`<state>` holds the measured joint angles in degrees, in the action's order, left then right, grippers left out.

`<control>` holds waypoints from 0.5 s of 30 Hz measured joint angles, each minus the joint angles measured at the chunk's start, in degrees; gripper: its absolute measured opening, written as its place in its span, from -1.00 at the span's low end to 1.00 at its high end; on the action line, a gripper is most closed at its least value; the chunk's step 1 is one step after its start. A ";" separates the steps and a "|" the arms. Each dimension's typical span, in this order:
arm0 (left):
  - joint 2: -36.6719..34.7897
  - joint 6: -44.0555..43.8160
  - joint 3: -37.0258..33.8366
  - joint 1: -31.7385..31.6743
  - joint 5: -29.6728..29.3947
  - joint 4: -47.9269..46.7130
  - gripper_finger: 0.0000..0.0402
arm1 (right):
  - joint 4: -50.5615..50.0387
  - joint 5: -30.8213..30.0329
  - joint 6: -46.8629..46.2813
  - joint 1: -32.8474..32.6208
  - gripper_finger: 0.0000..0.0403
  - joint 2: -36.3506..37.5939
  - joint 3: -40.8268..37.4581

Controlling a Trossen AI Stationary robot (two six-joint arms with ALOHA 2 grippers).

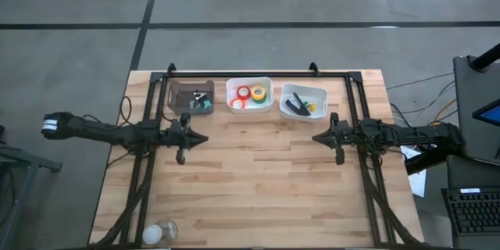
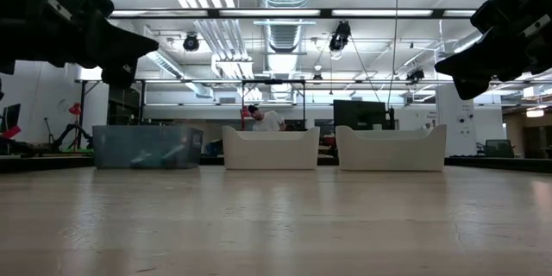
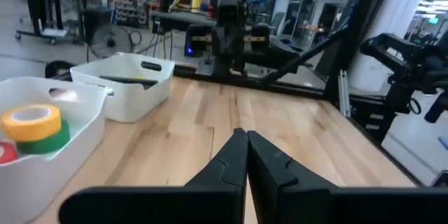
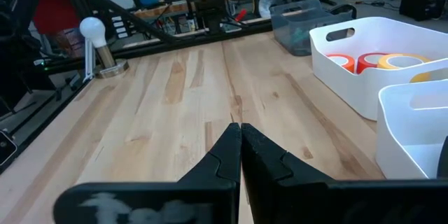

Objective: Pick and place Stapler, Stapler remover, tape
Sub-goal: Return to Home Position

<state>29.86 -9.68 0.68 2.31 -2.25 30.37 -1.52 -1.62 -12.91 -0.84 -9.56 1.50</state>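
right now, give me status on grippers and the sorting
Left gripper shut, empty, hovering left. Right gripper shut, empty, hovering right. Tape in middle white bin, stapler in right white bin. Nothing between the grippers.

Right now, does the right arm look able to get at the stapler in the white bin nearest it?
Probably yes. The stapler lies uncovered in the open-topped white bin, just beyond the shut right end effector, and nothing stands between them.
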 joint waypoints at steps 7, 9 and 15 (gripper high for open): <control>-7.98 -0.68 0.05 -0.04 2.74 -9.47 -0.94 | 0.00 0.01 0.01 -0.02 -0.96 0.02 0.00; -10.65 -0.65 0.03 -0.03 3.31 -12.42 -0.94 | 0.00 0.01 0.01 -0.01 -0.96 0.01 0.00; -19.19 0.16 0.04 0.00 3.66 -20.13 -0.94 | 0.00 0.01 0.02 -0.02 -0.96 0.00 0.00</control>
<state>10.67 -9.52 0.71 2.31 1.41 10.23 -1.52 -1.61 -12.89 -0.86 -9.56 1.50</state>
